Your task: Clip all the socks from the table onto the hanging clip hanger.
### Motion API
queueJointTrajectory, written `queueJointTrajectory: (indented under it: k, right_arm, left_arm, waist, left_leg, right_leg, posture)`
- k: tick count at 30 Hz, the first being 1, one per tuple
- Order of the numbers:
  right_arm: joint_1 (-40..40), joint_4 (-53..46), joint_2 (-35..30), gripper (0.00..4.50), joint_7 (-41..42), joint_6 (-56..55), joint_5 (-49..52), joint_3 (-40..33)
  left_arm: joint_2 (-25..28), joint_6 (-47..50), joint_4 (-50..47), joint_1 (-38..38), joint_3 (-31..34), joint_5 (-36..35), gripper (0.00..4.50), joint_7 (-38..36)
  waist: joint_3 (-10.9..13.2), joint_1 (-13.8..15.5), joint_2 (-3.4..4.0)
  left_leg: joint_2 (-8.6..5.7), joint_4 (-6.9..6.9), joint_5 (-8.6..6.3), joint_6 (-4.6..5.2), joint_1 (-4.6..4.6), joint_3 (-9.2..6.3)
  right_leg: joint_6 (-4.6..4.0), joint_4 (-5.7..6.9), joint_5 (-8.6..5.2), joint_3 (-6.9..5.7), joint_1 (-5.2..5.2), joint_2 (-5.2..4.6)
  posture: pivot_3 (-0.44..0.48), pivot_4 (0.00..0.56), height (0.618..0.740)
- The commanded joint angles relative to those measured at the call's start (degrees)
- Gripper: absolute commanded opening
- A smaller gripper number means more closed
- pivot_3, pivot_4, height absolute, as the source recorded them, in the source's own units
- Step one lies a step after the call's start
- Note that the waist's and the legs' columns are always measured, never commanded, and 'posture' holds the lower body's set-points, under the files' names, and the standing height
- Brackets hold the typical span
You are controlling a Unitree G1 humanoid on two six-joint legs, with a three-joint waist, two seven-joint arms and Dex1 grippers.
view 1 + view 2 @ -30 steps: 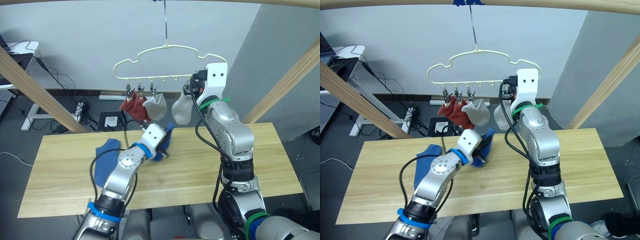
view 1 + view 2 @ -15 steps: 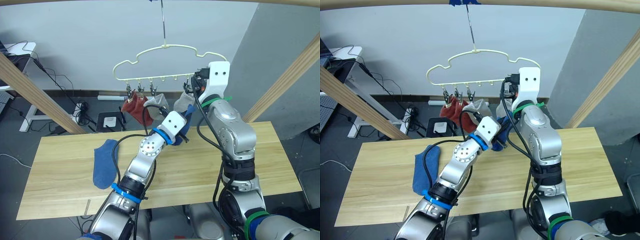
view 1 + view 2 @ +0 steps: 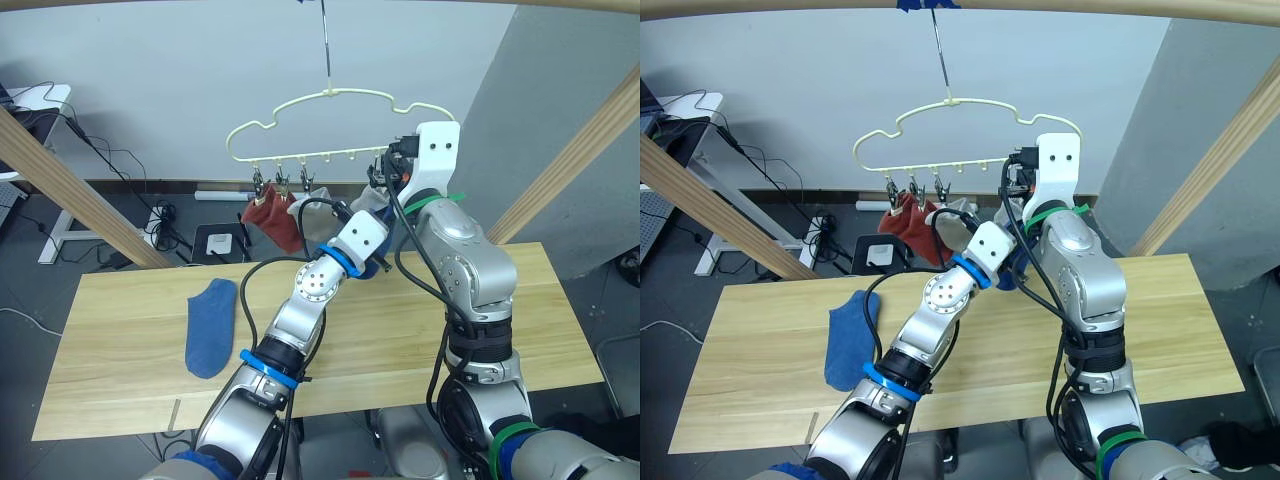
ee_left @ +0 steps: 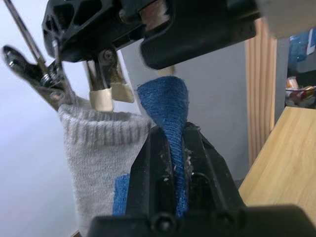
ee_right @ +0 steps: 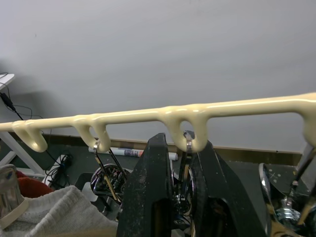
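Blue sock (image 4: 168, 106) pinched in left hand (image 4: 170, 148), no legible writing

even soft light, blurred wrist foregrounds

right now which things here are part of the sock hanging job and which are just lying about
Part of the job:
- pale yellow wire clip hanger
- rust red socks and light grey socks, already clipped
- blue sock in the left gripper
- second blue sock on the light wood table
- right gripper at a metal clip
- wooden pole frame

Lying about:
- cables on the floor
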Motion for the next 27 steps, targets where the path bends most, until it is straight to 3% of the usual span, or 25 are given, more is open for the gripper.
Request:
queueJointTrajectory:
  k: [1,27]
  right_arm:
    - [-0.86,-3.25,-0.10,0.14,0.19,-0.40,0.70,-0.02]
    - [-0.67,-3.23,-1.40,0.14,0.33,-0.22,0.24,0.69]
  left_arm:
    - [-1.05,-0.34,-0.76,-1.06,0.60,-0.90,0.00,-0.24]
    - [-3.14,3.78,-0.56,-3.80,4.10,-3.32,0.00,-0.67]
  waist:
    - [0.00,-0.01,0.00]
    - [0.00,-0.49,0.00]
  left_leg:
    - [0.00,0.00,0.00,0.00,0.00,0.00]
    - [-0.01,0.00,0.00,0.00,-0.02,-0.01]
  right_leg:
    - [0.00,0.00,0.00,0.00,0.00,0.00]
    - [0.00,-0.01,0.00,-0.01,0.00,0.01]
  posture:
    - [-0.244,0.265,0.740]
    - [-0.245,0.272,0.740]
